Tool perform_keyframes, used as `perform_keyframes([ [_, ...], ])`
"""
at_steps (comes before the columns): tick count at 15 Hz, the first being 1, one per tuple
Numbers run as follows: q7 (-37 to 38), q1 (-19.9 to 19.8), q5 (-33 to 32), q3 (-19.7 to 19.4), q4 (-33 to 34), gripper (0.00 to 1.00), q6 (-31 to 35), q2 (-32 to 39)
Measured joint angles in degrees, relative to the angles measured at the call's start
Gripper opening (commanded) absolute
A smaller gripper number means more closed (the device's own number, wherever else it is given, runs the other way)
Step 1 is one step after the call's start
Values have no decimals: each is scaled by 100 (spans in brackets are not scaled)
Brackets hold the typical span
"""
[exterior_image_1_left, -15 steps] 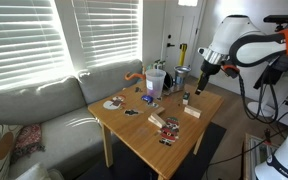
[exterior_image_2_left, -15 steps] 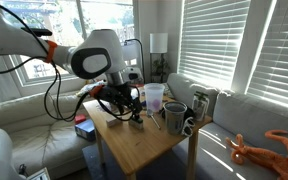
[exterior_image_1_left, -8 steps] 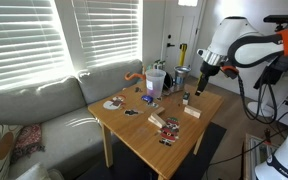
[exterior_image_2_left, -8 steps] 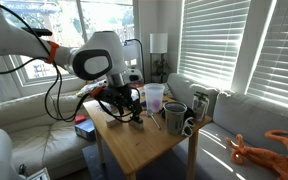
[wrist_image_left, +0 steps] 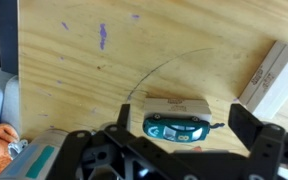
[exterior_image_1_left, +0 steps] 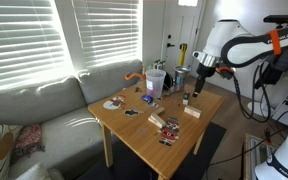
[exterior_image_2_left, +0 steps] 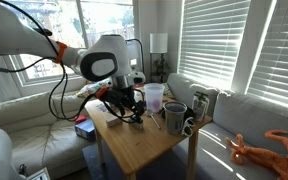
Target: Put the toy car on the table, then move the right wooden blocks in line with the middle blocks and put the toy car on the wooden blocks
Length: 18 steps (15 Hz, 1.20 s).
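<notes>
My pincer open, fingers spread wide, low over table. Toy car sits below my fingers, not squeezed, touching pale wooden block. Second block lies off near one finger.

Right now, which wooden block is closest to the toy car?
The wooden block right beside the toy car, below the gripper fingers in the wrist view. The other block lies apart at the right edge.
</notes>
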Motion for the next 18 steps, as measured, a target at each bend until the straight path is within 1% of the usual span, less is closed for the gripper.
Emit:
perform_keyframes([
  [3, -36, 35, 157, 0, 151, 100, 2, 171],
  [10, -38, 50, 244, 0, 411, 100, 2, 607],
  [14, -38, 50, 407, 0, 503, 100, 7, 792],
  [16, -38, 50, 469, 0, 550, 95, 7, 862],
  [17, -38, 50, 478, 0, 566, 96, 7, 890],
  [18, -38, 50, 484, 0, 582, 92, 8, 917],
])
